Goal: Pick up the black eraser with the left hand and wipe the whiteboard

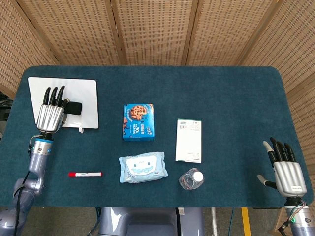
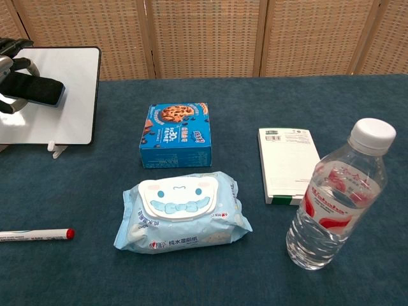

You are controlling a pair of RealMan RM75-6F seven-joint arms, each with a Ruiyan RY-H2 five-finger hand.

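The white whiteboard stands tilted back at the far left of the blue table. My left hand is over its near left part and holds the black eraser, which sticks out to the right of the hand over the board. In the chest view the eraser sits against the whiteboard, with the left hand partly cut off by the frame's edge. My right hand hovers over the table's near right corner, fingers spread, holding nothing.
A blue cookie box, a white carton, a pack of wet wipes and a water bottle occupy the middle of the table. A red-capped marker lies near the front left edge.
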